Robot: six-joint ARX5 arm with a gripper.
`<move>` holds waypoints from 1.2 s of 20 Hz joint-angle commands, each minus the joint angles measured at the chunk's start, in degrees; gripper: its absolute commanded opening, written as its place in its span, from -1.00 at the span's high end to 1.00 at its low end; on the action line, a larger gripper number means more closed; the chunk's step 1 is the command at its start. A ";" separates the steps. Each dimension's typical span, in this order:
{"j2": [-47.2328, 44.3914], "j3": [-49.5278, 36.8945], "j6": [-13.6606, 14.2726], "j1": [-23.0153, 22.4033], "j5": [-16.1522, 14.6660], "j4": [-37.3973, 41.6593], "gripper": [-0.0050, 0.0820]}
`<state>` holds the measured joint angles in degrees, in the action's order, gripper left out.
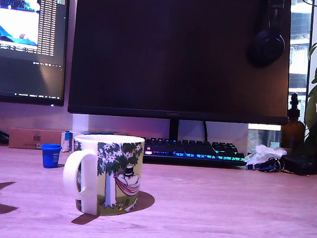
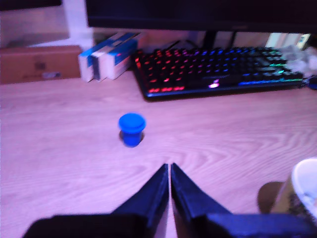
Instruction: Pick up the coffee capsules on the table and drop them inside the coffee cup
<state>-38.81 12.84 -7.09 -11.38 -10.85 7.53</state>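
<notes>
The table [image 1: 239,212] carries the coffee cup [image 1: 110,174], upright with its inside hidden, so I cannot tell what it holds. The gripper [image 2: 170,171] is pressed closed and empty, aimed at the blue capsule [image 2: 132,129] ahead. It likely needs to open, advance and grasp it.

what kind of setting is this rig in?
Looks like an office or home computer desk, not a lab bench. Two monitors, one large and dark, stand behind a backlit keyboard; headphones hang on the big screen's corner. The mug and a blue capsule sit on the wooden desktop.
</notes>
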 commanded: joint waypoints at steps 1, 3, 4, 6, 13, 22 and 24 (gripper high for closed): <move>-0.20 -2.25 1.20 0.13 0.00 0.42 0.93; -0.22 -2.58 1.57 0.13 0.85 0.35 0.93; -0.22 -2.60 1.77 0.13 0.83 0.39 0.93; -0.26 -2.60 2.78 0.13 0.87 0.15 0.93; -3.54 -2.60 3.76 0.13 0.81 1.38 0.90; -18.14 -2.60 6.16 0.13 0.59 14.34 -0.58; -20.92 -2.60 6.54 0.24 0.68 17.57 -0.58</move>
<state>-58.30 11.38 -1.13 -11.35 -10.20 23.27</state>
